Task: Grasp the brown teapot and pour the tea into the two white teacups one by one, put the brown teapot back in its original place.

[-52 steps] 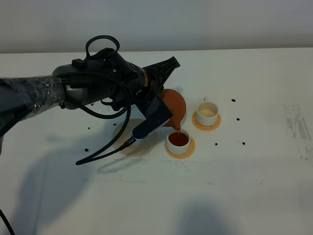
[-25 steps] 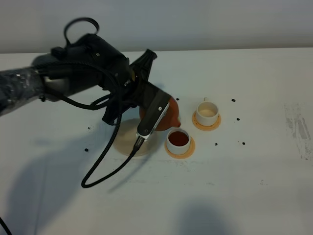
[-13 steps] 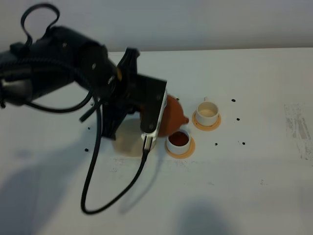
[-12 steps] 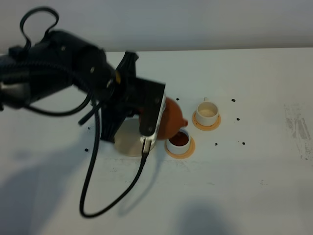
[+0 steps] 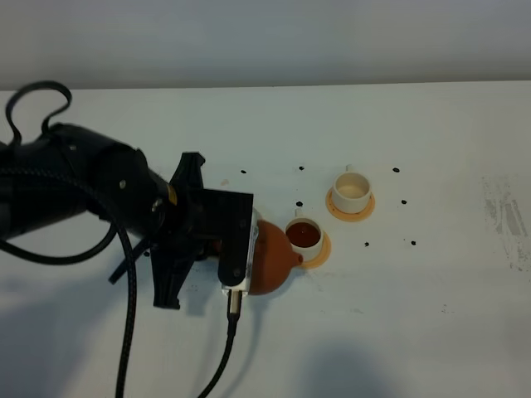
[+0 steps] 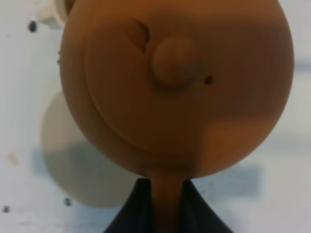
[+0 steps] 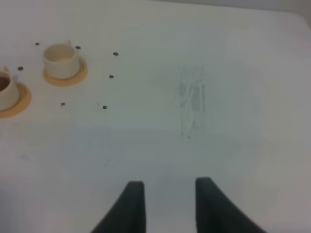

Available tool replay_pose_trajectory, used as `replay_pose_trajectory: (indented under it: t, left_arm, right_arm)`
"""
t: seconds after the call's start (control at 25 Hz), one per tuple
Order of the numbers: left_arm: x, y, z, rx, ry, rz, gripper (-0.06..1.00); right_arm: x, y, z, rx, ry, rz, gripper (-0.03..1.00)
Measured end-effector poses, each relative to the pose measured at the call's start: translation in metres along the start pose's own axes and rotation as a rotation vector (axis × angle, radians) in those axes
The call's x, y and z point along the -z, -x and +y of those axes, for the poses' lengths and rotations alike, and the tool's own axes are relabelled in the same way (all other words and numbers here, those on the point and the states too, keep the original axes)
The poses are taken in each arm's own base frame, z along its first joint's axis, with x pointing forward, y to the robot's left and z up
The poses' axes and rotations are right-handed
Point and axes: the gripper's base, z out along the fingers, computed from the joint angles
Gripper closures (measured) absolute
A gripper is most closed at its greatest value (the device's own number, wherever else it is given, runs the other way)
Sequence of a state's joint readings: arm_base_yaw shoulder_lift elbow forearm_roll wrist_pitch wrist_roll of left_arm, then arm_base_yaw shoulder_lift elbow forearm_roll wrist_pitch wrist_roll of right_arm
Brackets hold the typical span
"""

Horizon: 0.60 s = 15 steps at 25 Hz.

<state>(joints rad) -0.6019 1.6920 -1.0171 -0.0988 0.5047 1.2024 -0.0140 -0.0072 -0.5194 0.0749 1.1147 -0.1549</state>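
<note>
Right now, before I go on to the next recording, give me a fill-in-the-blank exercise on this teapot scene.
1. The claw gripping the brown teapot by its handle is on the ___ arm.
2. Each of the two white teacups stands on an orange-tan ___.
3. Dark tea shows in only ___ of the teacups.
Missing words: left; coaster; one.

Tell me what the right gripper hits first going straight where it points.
Probably the bare table, near the grey scuff mark; the right gripper points clear of the two white teacups. Depth is unclear.
</note>
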Motion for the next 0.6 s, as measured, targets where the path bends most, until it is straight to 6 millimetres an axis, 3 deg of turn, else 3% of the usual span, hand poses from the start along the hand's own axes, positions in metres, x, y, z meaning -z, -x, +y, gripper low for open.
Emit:
replay_pose_trajectory:
  t: [0.6]
  left_arm:
    - [-0.042,-0.017,-0.035,0.116,-0.054,0.009,0.85]
  right_arm:
    - [0.0,0.0,0.0,0.0,0.0,0.0,0.71]
